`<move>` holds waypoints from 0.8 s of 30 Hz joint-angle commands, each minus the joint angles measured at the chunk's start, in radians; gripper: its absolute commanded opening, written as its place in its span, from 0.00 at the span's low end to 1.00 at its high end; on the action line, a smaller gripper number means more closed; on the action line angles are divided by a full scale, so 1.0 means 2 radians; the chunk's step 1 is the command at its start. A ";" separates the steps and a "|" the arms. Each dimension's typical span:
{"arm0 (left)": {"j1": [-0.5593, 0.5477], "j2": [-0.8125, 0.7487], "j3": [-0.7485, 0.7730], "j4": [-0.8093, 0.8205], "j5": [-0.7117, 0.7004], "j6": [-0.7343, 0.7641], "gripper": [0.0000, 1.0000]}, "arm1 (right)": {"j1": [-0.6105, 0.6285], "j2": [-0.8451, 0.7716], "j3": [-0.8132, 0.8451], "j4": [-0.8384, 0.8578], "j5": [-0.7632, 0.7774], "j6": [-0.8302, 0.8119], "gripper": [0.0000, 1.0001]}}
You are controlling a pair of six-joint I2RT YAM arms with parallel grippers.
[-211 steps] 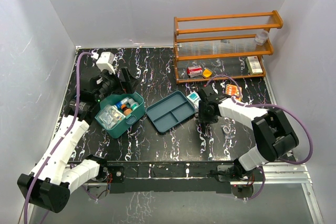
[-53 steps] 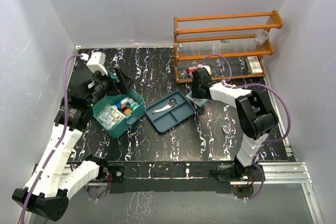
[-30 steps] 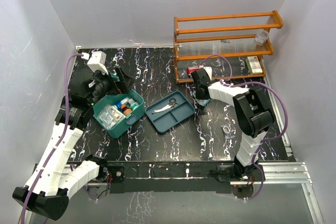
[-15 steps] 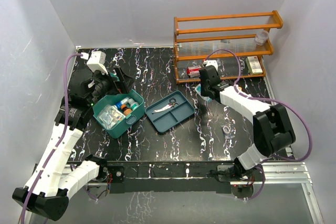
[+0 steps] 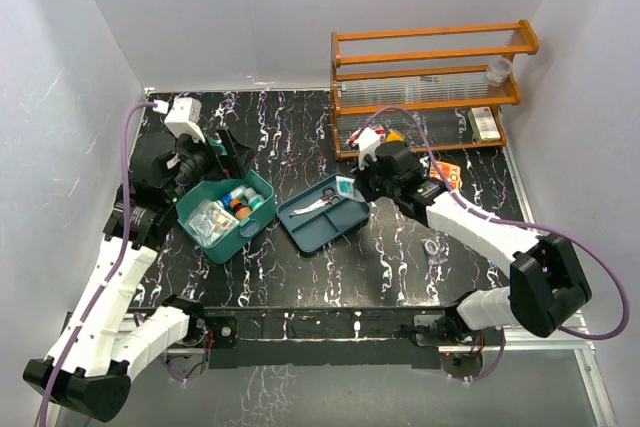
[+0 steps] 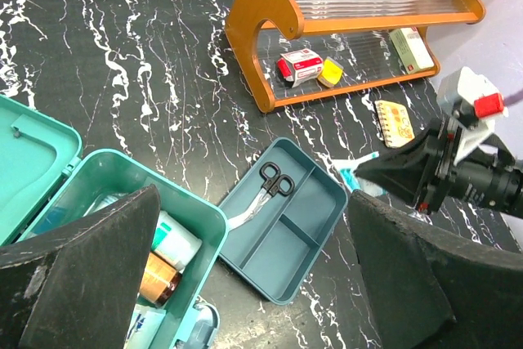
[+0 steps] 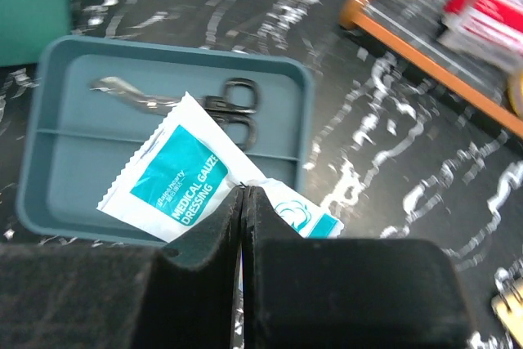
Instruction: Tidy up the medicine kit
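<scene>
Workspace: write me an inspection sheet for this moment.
Surface: black white-veined table.
Job's things: medicine kit open, bottles and packets inside; gauze packet in the right gripper above the divided tray; scissors in the tray.
Clutter: orange rack holding small boxes; orange pad and small ring on the table.
Grippers: left gripper open beside the kit; right shut on the packet.
Cables: purple cable on each arm.
Surroundings: white walls.

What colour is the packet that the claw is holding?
The packet is white with a turquoise label. It shows best in the right wrist view.
</scene>
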 commanded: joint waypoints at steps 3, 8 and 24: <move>0.002 -0.018 0.001 0.007 -0.010 0.008 0.98 | 0.055 -0.008 -0.009 0.088 -0.076 -0.093 0.00; 0.002 -0.023 0.001 0.004 -0.016 0.008 0.98 | 0.099 0.019 0.002 0.085 -0.074 -0.135 0.00; 0.002 -0.019 0.004 0.004 -0.022 0.010 0.98 | 0.165 0.116 0.034 0.072 -0.048 -0.154 0.00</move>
